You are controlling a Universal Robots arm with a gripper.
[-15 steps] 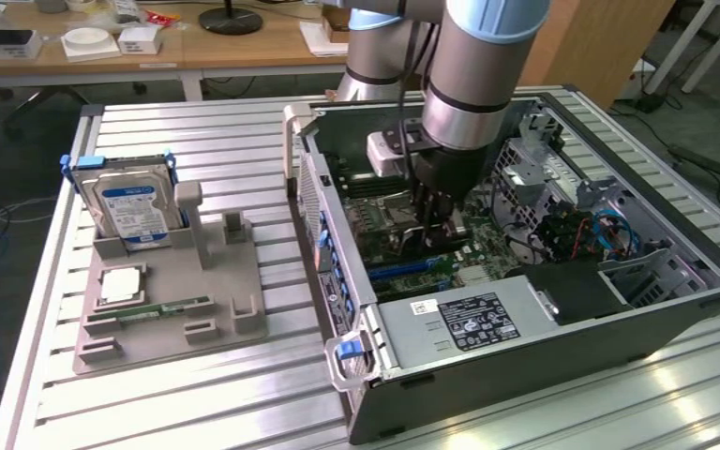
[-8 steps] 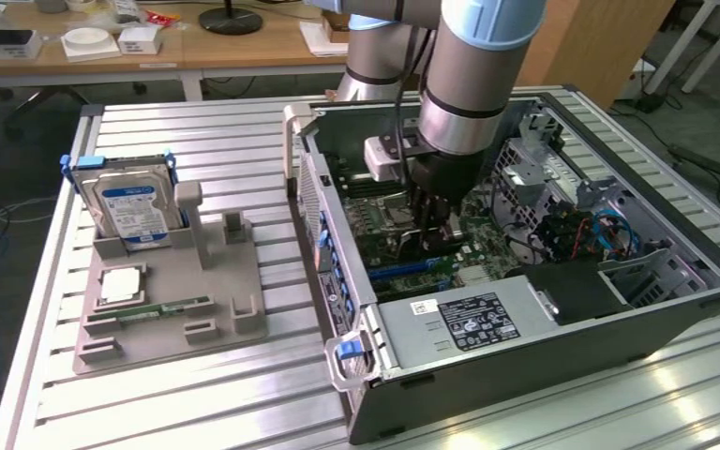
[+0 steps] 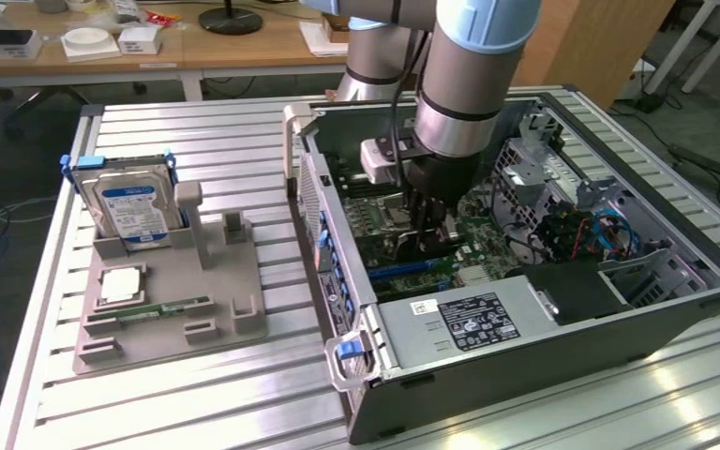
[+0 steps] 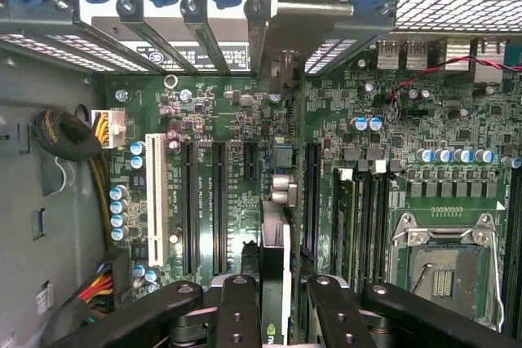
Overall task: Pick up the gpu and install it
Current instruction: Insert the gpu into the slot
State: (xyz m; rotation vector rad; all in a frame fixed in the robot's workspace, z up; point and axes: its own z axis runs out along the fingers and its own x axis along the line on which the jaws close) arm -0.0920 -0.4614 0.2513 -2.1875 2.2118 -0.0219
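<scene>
Black tool clamped on gpu, card edge-on over motherboard slots, case walls close around.

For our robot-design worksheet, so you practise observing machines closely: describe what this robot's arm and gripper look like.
The arm is a thick silver-grey cylinder with a pale blue joint cover and a black ring near the wrist. A whitish boxy unit sits at the wrist. The gripper is black; its fingers are flat matte-black links dotted with round screw heads.
</scene>
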